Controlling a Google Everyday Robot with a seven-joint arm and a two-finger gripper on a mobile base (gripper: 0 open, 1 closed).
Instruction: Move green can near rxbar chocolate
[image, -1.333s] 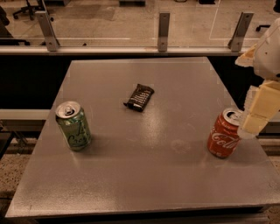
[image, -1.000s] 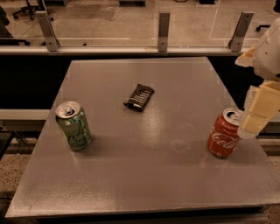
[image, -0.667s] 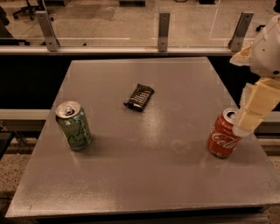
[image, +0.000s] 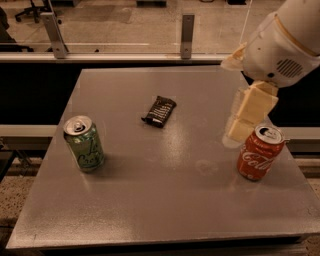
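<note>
The gripper (image: 234, 134) is swinging in from 3 o'clock above the red can (image: 260, 152); its state I cannot tell. The green can (image: 84, 144) is waiting at 9 o'clock, apart from the rxbar chocolate (image: 160, 111).

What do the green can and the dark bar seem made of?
The green can: likely aluminium, painted pale green, shiny silver top with pull tab. The rxbar chocolate: probably glossy dark film wrapper, light glints on it. The gripper hangs at right, beside the red can.
</note>
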